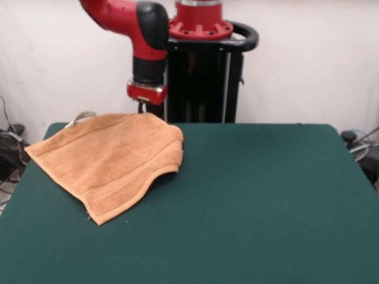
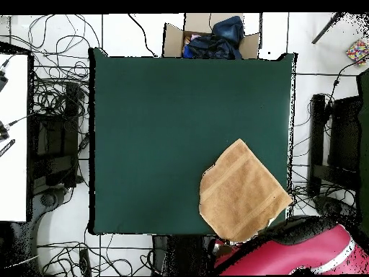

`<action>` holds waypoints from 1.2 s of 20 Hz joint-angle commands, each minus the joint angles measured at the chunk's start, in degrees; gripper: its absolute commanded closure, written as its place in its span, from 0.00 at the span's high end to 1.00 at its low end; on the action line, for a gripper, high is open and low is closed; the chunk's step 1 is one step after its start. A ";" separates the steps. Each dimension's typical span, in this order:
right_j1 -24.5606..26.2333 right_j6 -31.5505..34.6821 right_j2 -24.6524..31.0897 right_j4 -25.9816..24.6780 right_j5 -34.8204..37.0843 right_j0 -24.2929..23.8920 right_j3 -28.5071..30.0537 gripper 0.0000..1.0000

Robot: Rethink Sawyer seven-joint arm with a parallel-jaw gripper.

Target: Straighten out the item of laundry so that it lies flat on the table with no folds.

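The gripper (image 1: 142, 107) hangs just above the far edge of the towel (image 1: 109, 163); it is closed. Below and in front of it, the towel lies folded over at a corner of the table (image 1: 254, 201), one edge curled under.

Honestly can't read any text, labels, brand names, numbers or signs anywhere here. Nothing legible on the orange-tan terry towel (image 1: 106, 163), the dark green felt-topped table (image 1: 254, 195) or the red and black robot arm (image 1: 133, 23).
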 commanded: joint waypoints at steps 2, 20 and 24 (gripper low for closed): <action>11.20 13.30 4.22 7.89 -3.64 1.31 -9.84 0.00; 4.86 6.73 6.63 8.16 27.70 -0.06 -8.20 0.00; 2.60 6.89 6.64 6.65 32.72 -0.63 -6.80 0.00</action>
